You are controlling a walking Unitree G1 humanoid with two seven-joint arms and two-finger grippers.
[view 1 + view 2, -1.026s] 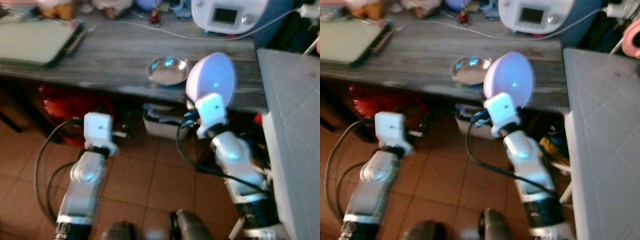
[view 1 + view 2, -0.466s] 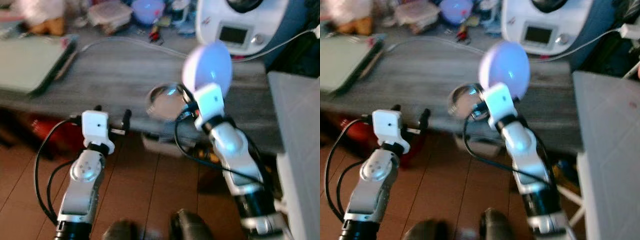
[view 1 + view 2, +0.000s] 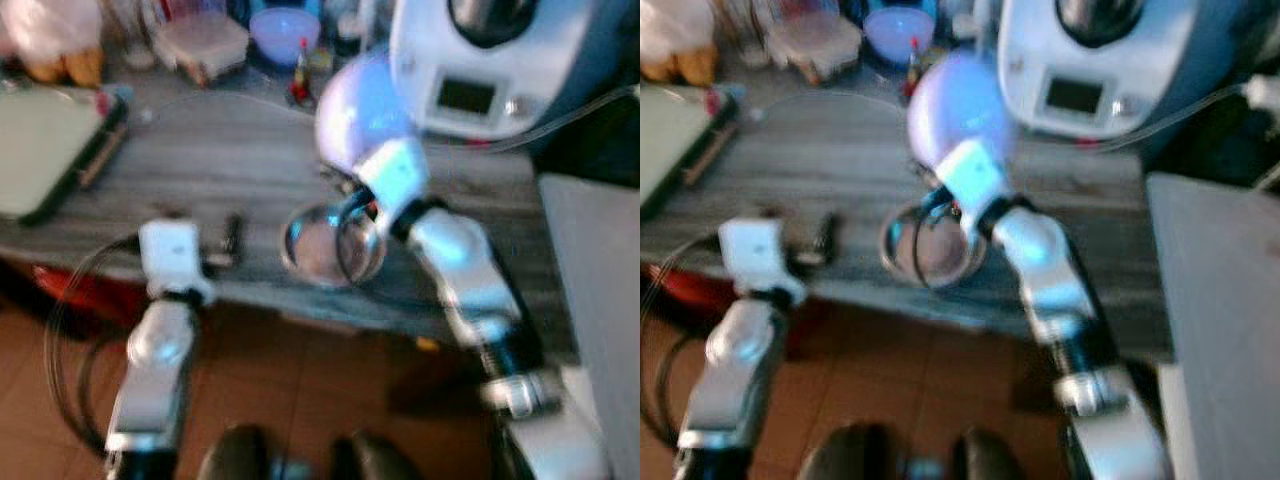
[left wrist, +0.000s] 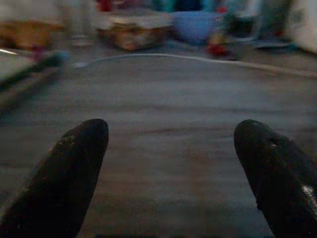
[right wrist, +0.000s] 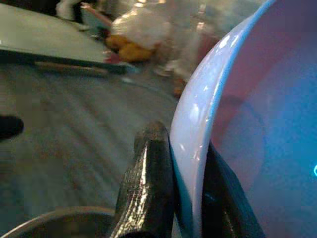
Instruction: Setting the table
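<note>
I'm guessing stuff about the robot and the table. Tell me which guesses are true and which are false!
1. The right gripper holds a pale bowl by its rim. True.
2. The pale bowl lies flat on the table. False: it is held up on edge above the grey wooden table.
3. A shiny metal bowl sits on the table near its front edge. True.
4. The left gripper is pinching a spoon. False: its fingers are apart with nothing between them.
5. A white appliance stands at the back. True.

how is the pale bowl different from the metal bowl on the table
The pale bowl is held on edge in the right gripper, while the metal bowl sits flat on the grey table. The held bowl is glossy lilac-white; the metal bowl is shiny steel. Both are round dishes.
</note>
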